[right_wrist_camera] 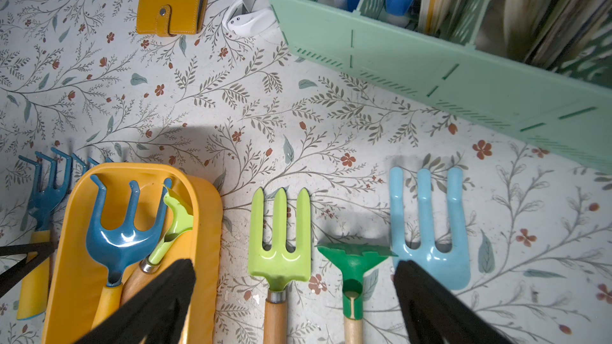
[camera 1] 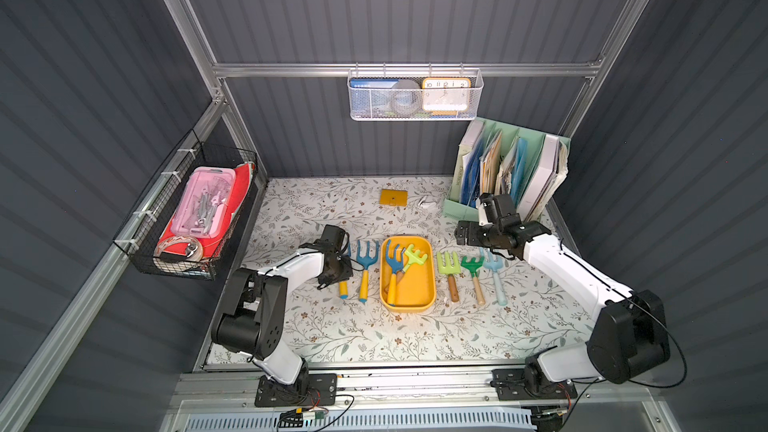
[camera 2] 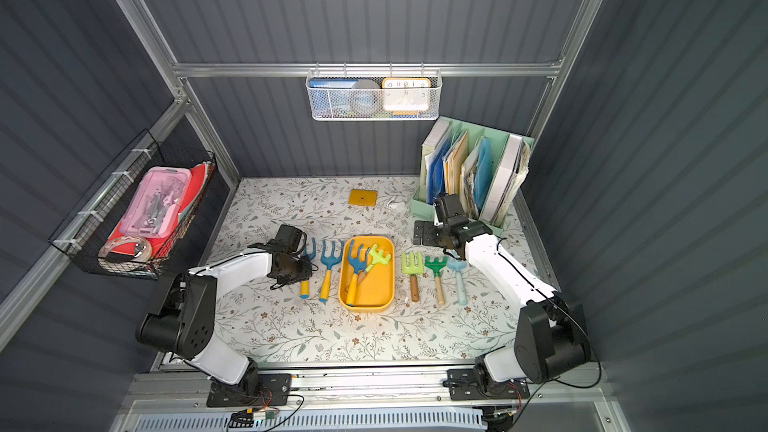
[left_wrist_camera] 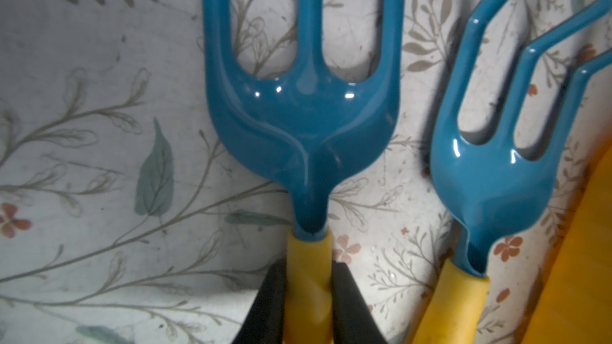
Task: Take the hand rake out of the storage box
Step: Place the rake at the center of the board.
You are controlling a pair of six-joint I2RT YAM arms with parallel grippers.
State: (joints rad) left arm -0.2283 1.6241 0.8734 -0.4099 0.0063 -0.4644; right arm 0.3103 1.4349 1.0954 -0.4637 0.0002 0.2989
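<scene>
Left gripper (left_wrist_camera: 308, 268) clamps the handle of the blue hand rake (left_wrist_camera: 304, 127), which lies on the table (camera 1: 332, 338) left of the storage box (camera 1: 415, 284), parallel, tines toward the back wall (camera 1: 316, 139). Right gripper (right_wrist_camera: 293, 264) gapes.

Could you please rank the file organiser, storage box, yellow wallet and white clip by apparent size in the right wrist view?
Largest to smallest:
file organiser, partly out of frame
storage box, also cropped
yellow wallet
white clip
Wallet and clip lie farther away, which shrinks them.

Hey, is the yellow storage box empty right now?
No, a blue rake and a lime-green rake lie inside the storage box.
</scene>
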